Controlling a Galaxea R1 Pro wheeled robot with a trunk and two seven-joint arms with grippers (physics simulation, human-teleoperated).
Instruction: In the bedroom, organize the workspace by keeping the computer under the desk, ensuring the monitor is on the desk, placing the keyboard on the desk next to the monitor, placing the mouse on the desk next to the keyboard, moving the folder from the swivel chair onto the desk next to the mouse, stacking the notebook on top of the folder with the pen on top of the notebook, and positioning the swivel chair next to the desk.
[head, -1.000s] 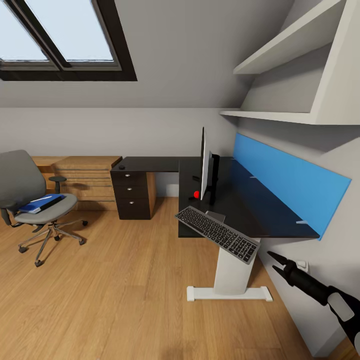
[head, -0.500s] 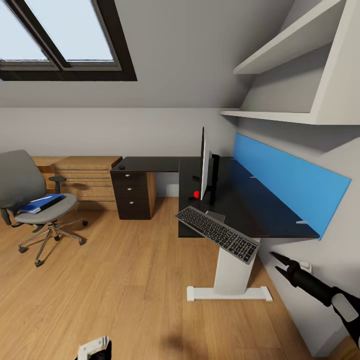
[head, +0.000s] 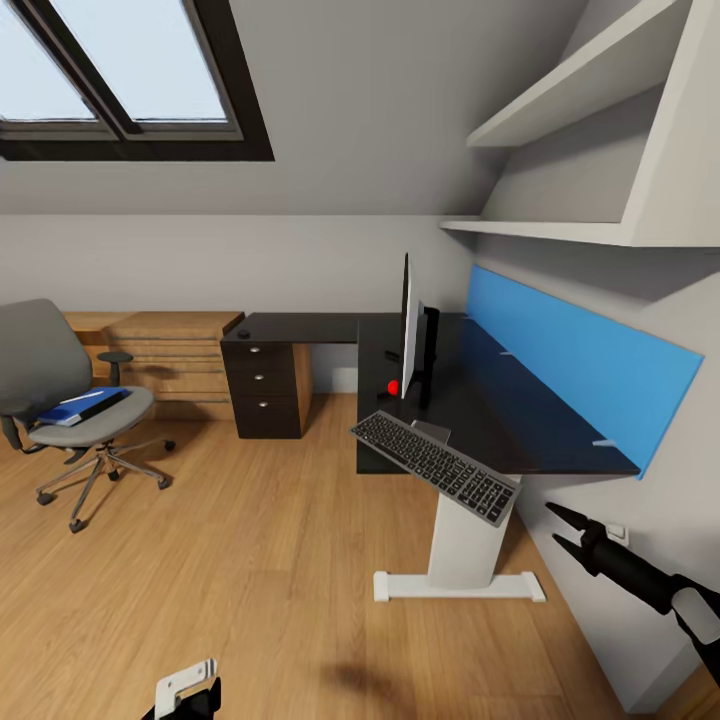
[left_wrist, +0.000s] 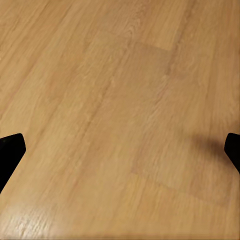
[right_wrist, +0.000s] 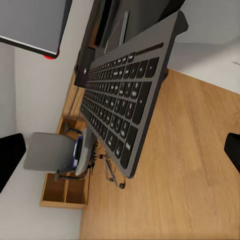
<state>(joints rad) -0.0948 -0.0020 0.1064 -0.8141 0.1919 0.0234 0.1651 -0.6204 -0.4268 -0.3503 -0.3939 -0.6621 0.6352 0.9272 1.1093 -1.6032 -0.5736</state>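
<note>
Keyboard (head: 436, 469) found on desk (head: 520, 420) at near edge, front of monitor (head: 408, 328), set askew with one long portion overhanging the edge toward 6 o'clock; seated poorly, judged liable to tip or slide off if nudged. Monitor upright on stand, seen edge-on, toward 12 o'clock from keyboard (red dot near base). Swivel chair (head: 60, 395) well apart from desk at 9 o'clock, on open wooden floor (head: 250, 560). Folder (head: 80, 406) lying flat on chair seat, thin white pen (head: 82, 399) apparently on top. Small dark item on far desk wing, possibly mouse; too small to confirm.

Right gripper (head: 556, 529) at 4 o'clock, fingers spread, empty, aimed at overhanging keyboard end, presumably to push or regrasp. Left gripper (left_wrist: 120, 150) low at 7 o'clock, fingers wide apart, nothing between them, pointed at bare floor.

Folder, pen, chair steps judged outstanding.
</note>
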